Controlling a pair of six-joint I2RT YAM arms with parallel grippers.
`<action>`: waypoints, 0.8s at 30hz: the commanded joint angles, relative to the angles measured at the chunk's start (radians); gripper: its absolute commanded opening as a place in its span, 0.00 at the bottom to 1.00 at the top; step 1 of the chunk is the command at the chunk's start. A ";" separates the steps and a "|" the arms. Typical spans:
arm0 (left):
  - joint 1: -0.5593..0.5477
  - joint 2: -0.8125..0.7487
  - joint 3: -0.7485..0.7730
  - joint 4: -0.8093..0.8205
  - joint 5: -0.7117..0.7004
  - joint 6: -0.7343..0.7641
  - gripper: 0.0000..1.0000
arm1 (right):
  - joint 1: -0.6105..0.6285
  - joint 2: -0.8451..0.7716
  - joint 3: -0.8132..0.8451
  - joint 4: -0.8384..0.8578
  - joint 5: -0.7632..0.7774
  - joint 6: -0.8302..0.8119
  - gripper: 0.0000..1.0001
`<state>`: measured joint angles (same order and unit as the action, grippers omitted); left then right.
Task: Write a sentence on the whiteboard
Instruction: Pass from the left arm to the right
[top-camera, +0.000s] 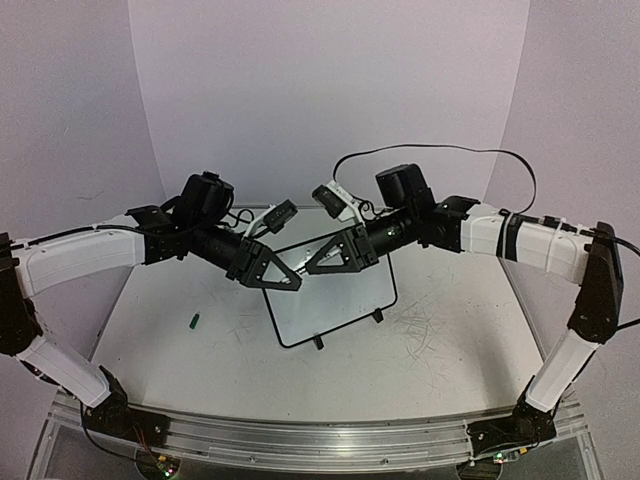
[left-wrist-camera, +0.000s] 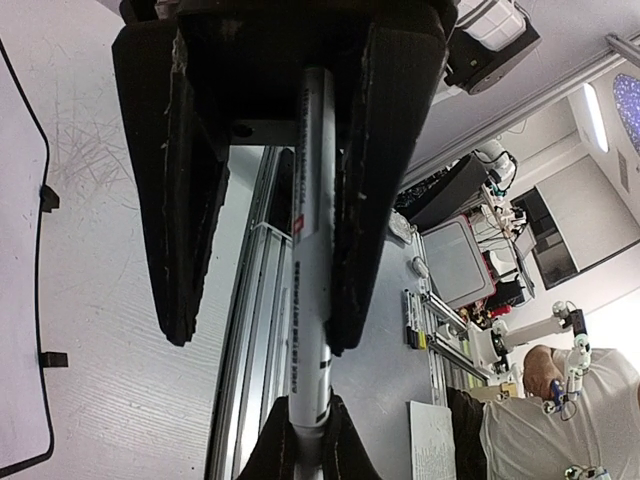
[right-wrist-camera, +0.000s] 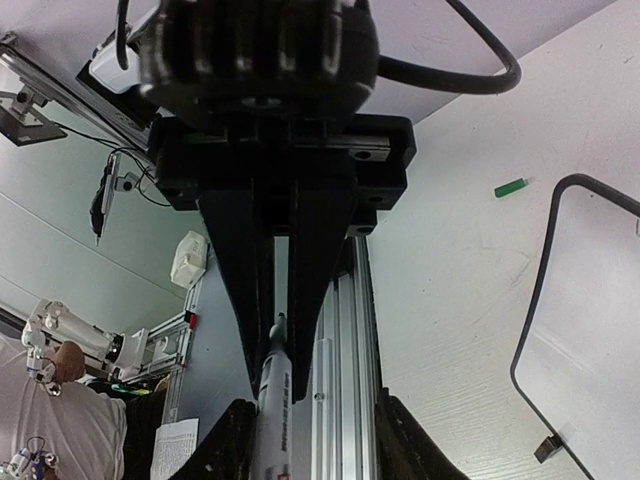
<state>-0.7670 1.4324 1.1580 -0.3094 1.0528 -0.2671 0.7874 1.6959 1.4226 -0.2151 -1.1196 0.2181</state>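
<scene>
The whiteboard (top-camera: 340, 295) lies flat on the middle of the table (top-camera: 440, 350), turned at a slant, with its two little black feet on the near edge. Its white face is mostly bare; the near-left part shows no writing, and the arms hide the far corner.

Both arms meet just above the board's far-left corner. The left claw (top-camera: 290, 283) is clamped tight on the barrel of a light-coloured marker (left-wrist-camera: 310, 250), which runs lengthwise between its pads. The right claw (top-camera: 312, 268) faces it head-on, its fingers still partly open and closing around the marker's far end, so only the left claw holds the marker in the air.

A small green piece (top-camera: 196, 321) lies on the table well to the left of the board.
</scene>
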 joint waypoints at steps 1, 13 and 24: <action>-0.002 -0.001 0.046 0.003 0.026 0.028 0.00 | 0.018 0.020 0.061 -0.015 -0.027 -0.026 0.39; -0.002 0.002 0.048 0.000 0.011 0.031 0.00 | 0.022 0.031 0.068 -0.013 -0.053 -0.017 0.05; 0.019 -0.057 0.046 -0.053 -0.148 0.071 0.52 | 0.019 -0.031 0.024 -0.012 0.133 0.025 0.00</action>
<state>-0.7647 1.4347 1.1583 -0.3427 1.0089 -0.2417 0.8007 1.7164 1.4548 -0.2485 -1.1150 0.2233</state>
